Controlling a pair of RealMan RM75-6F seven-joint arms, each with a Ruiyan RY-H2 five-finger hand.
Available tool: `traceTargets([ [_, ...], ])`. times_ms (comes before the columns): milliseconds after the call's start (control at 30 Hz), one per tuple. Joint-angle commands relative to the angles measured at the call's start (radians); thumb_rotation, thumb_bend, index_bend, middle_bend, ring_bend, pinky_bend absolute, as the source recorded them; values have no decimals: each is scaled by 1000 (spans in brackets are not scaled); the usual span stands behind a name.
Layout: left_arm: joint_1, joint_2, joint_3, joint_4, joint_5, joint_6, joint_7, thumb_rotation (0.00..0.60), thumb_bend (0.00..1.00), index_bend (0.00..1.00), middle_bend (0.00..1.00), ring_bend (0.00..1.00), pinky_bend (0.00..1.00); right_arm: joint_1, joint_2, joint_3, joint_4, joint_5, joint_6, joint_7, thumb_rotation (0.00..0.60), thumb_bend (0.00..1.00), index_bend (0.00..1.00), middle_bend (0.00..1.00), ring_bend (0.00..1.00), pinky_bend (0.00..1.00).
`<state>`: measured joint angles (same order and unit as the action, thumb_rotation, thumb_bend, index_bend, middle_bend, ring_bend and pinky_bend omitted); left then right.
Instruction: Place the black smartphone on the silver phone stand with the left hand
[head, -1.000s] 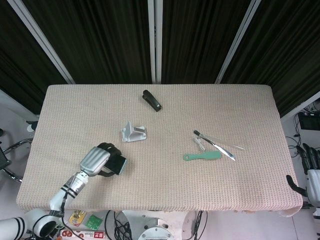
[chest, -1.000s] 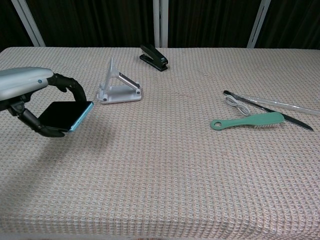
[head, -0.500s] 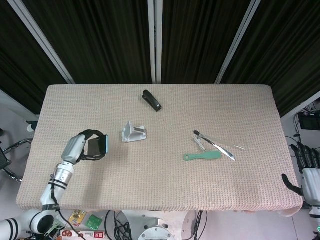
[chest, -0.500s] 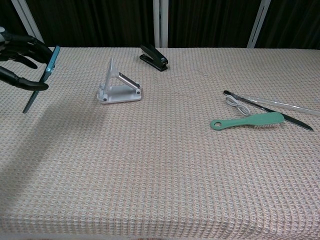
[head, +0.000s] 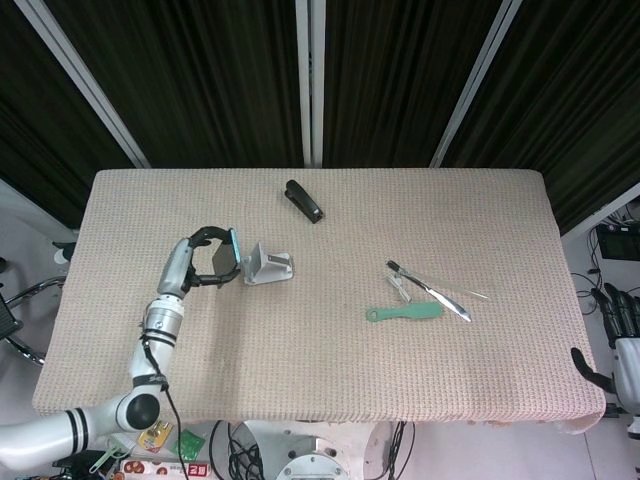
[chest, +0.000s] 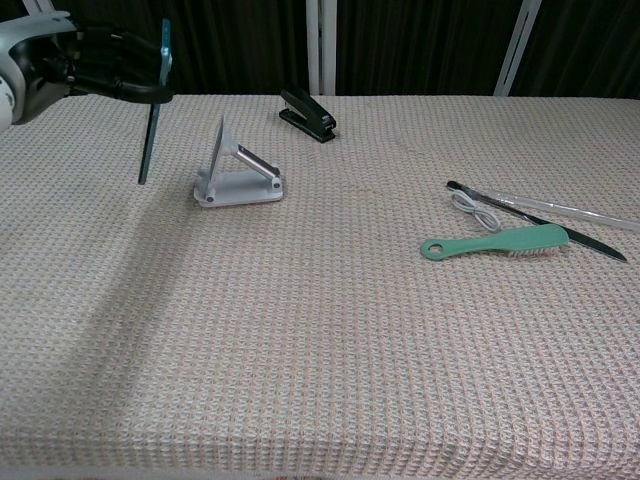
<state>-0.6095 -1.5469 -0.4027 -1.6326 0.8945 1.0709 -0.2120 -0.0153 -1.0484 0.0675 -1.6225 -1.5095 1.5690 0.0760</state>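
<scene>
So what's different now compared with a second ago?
The left hand, gripping the black smartphone throughout, has carried it from near the table's front edge toward the silver phone stand, and turned it from lying nearly flat to almost upright beside the stand, not yet on it. Its fingers kept their hold. The stand, stapler, green brush and cable stayed put; the right hand hardly moved.

Black smartphone (chest: 153, 105) (teal-edged), silver phone stand (chest: 238, 170), green brush (chest: 496, 242), beige waffle-weave table (chest: 330, 350).

No text, label or number can be read on the things on the table.
</scene>
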Motion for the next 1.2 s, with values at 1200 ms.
traceTargets([
  [1200,-96,-180,-43,280,13,-149,-155,600,353,507,594,220,220,-14,8,-5,5,13,-3,4,600,216,0,0,0,0],
])
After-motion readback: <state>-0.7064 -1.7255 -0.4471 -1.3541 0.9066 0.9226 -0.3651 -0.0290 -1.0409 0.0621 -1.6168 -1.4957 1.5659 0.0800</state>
